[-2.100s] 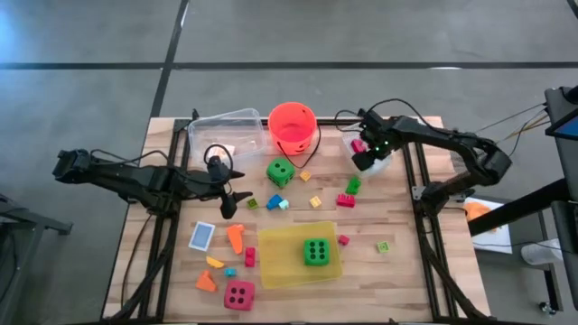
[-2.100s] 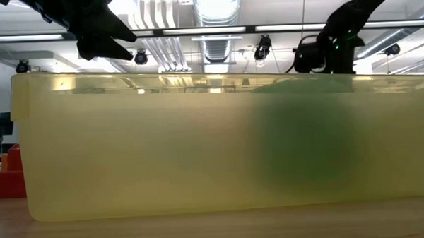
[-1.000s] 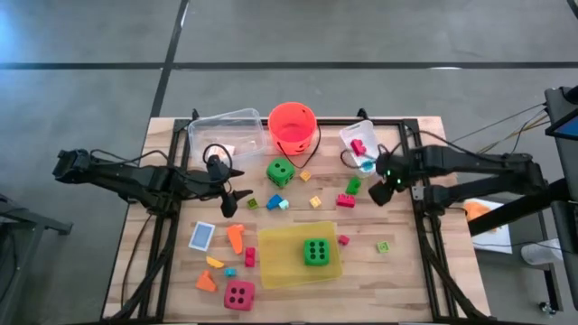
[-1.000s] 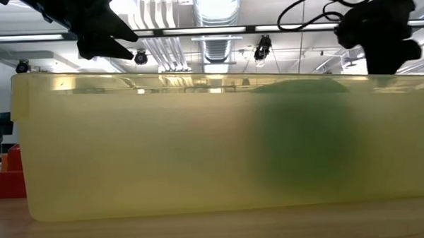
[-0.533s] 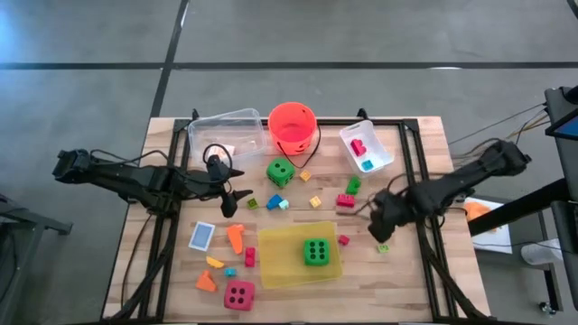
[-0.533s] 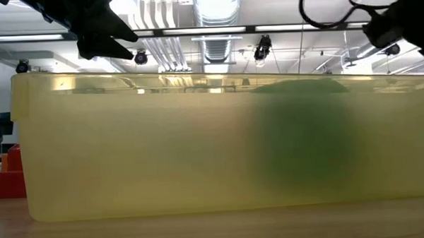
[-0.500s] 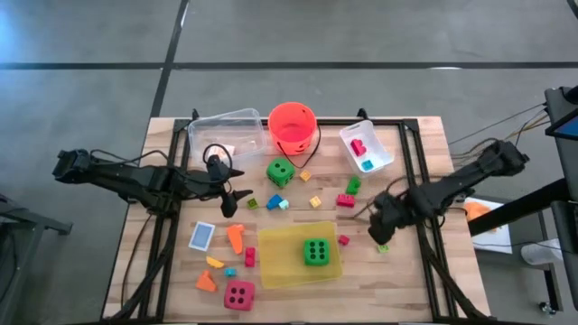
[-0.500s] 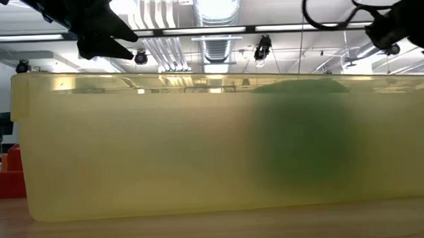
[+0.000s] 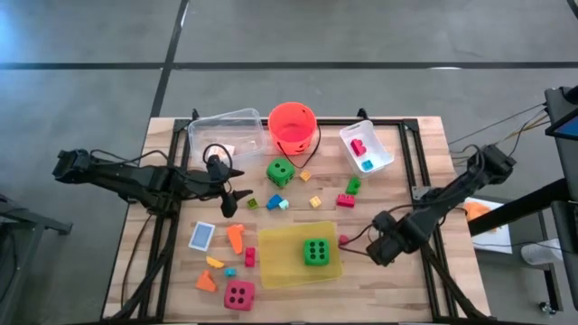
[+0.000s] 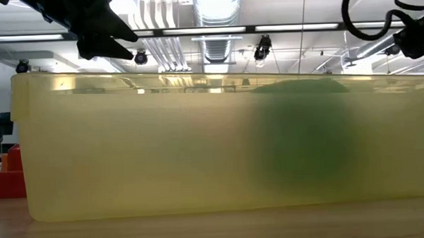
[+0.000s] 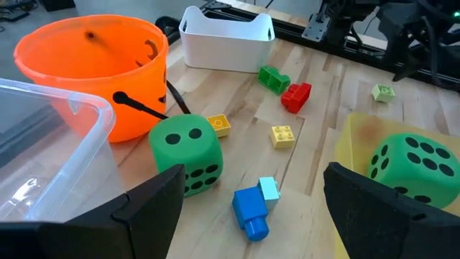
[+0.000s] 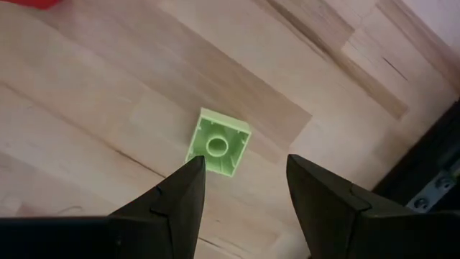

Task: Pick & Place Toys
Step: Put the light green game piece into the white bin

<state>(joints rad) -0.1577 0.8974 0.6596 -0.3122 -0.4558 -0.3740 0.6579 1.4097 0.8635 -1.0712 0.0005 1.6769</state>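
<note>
Nearest the front edge of the table (image 9: 397, 298) lie the pink die (image 9: 239, 294) and a few orange shapes (image 9: 207, 281), loose on the wood. Just behind them the flat yellow tray (image 9: 280, 271) holds one green die (image 9: 315, 252). Right of the tray, the right gripper (image 9: 380, 252) hangs directly over a small light-green brick (image 12: 218, 142); its wrist view shows the brick lying on the bare wood, in line with the gap between the two fingers, which stand apart and touch nothing, so the grab is not yet made. A small red brick (image 9: 343, 240) sits just beside the tray's right edge. Further back, the left gripper (image 9: 237, 197) waits over the left-middle of the table with its jaws wide and empty, near a card (image 9: 202, 236) and an orange wedge (image 9: 236, 237). Beyond it the second green die (image 11: 185, 154) rests loose near the orange bucket (image 9: 292, 126), with a blue brick (image 11: 251, 214), yellow bricks (image 11: 282, 135), a red brick (image 11: 296, 96) and a green brick (image 11: 272, 78) scattered around. At the back, a white bin (image 9: 366, 147) already contains a pink and a blue piece, and a clear tub (image 9: 226, 134) stands beside the bucket. By my reading the sorting is at an early stage: a few toys are in containers, most are left on the table.
</note>
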